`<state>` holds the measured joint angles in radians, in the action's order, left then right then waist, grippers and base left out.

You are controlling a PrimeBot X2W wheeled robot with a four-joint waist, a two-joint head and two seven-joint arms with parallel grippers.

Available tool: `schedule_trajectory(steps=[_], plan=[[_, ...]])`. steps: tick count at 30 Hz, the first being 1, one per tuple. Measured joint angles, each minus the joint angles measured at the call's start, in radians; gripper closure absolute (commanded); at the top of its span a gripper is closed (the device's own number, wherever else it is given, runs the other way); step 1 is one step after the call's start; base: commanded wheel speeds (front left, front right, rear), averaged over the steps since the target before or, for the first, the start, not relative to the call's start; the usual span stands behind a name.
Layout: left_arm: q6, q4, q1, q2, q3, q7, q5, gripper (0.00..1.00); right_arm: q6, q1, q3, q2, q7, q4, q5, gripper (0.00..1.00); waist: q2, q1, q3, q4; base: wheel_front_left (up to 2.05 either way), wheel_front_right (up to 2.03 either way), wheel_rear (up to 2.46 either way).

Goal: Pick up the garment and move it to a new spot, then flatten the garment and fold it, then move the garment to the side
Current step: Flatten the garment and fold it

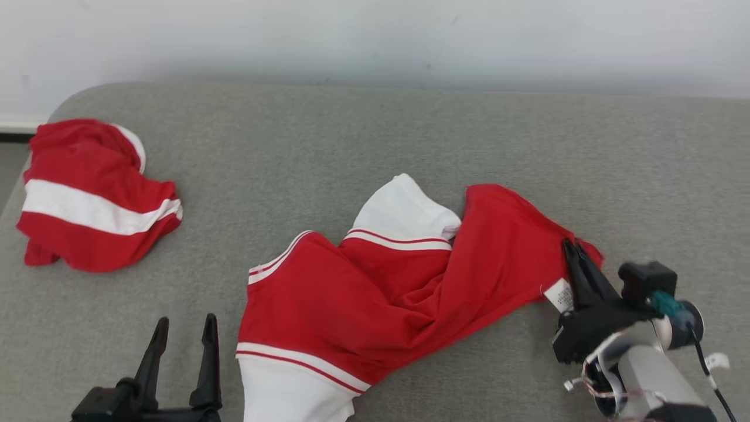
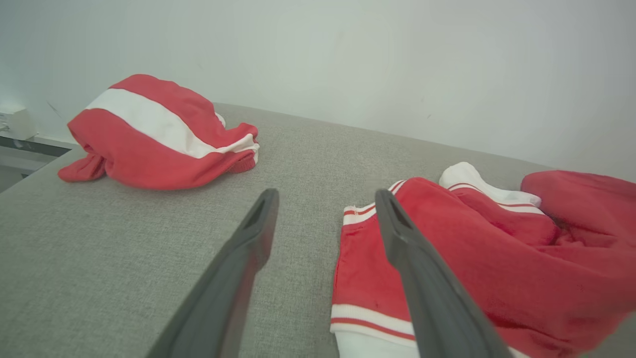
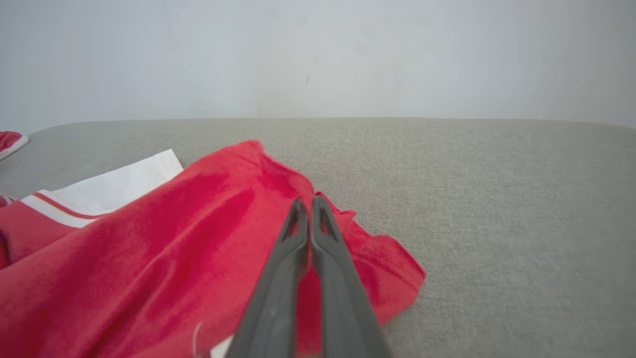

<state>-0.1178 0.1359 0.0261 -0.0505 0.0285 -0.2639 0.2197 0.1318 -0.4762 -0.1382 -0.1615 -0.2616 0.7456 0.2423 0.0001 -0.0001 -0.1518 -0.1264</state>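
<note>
A red garment (image 1: 398,287) with white, red-striped trim lies crumpled on the grey padded surface (image 1: 363,135), stretching from the front middle toward the right. My right gripper (image 1: 572,247) is shut, pinching the garment's red corner at its far right end beside a white label (image 1: 559,295). From the right wrist, the two fingers meet at the right gripper's tips (image 3: 308,201), where the red cloth (image 3: 174,238) bunches. My left gripper (image 1: 184,321) stands open just left of the garment's lower edge, touching nothing. Its own camera shows the left gripper (image 2: 326,195) open beside the garment (image 2: 472,258).
A second red garment with a white band (image 1: 88,193) lies bundled at the far left, near the surface's rounded edge; the left wrist camera sees this second bundle (image 2: 159,134) too. A pale wall (image 1: 375,35) runs behind. Bare grey fabric spreads behind and right of the garment.
</note>
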Motion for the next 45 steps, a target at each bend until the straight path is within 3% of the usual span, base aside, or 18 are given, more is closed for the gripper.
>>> schedule_trajectory(steps=[11, 17, 18, 19, 20, 28, 45], plan=[[0.007, -0.001, -0.05, 0.0, 0.013, 0.0, 0.0, 0.0, 0.0, 0.324, 0.102, -0.005, 0.041, -0.332, 0.041, 1.0, -0.0001, 0.0, 0.049, 0.1, 0.0, 0.0, 0.0], [0.007, -0.002, -0.05, 0.0, 0.007, 0.0, 0.0, 0.0, 0.0, 0.485, 0.182, 0.051, 0.12, -0.48, 0.076, 1.0, 0.0, -0.0001, 0.06, 0.128, 0.0, 0.0, 0.0], [0.008, -0.003, -0.05, 0.0, 0.008, 0.0, 0.0, 0.0, 0.0, 0.5, 0.188, 0.06, 0.125, -0.5, 0.083, 0.76, -0.0001, -0.0001, 0.06, 0.131, 0.0, 0.0, 0.0], [0.008, -0.005, -0.051, 0.0, 0.009, 0.0, 0.0, 0.0, 0.0, 0.51, 0.192, 0.066, 0.129, -0.515, 0.083, 0.43, -0.0001, -0.0001, 0.06, 0.134, 0.0, 0.0, 0.0], [0.008, -0.005, -0.052, 0.0, 0.008, 0.0, 0.0, 0.0, 0.0, 0.519, 0.196, 0.07, 0.131, -0.526, 0.079, 0.0, 0.0, -0.0001, 0.061, 0.137, 0.0, 0.0, 0.0], [0.009, -0.007, -0.06, 0.0, 0.021, 0.0, -0.006, 0.0, 0.0, 0.53, 0.21, 0.086, 0.088, -0.605, -0.001, 0.0, 0.0, 0.0001, 0.079, 0.136, 0.0, 0.0, 0.0], [0.006, -0.03, -0.095, -0.003, 0.06, 0.0, -0.07, 0.0, 0.0, 0.555, 0.105, 0.084, 0.015, -0.698, -0.069, 0.0, -0.0001, 0.0, 0.15, 0.116, 0.0, 0.0, 0.0]])
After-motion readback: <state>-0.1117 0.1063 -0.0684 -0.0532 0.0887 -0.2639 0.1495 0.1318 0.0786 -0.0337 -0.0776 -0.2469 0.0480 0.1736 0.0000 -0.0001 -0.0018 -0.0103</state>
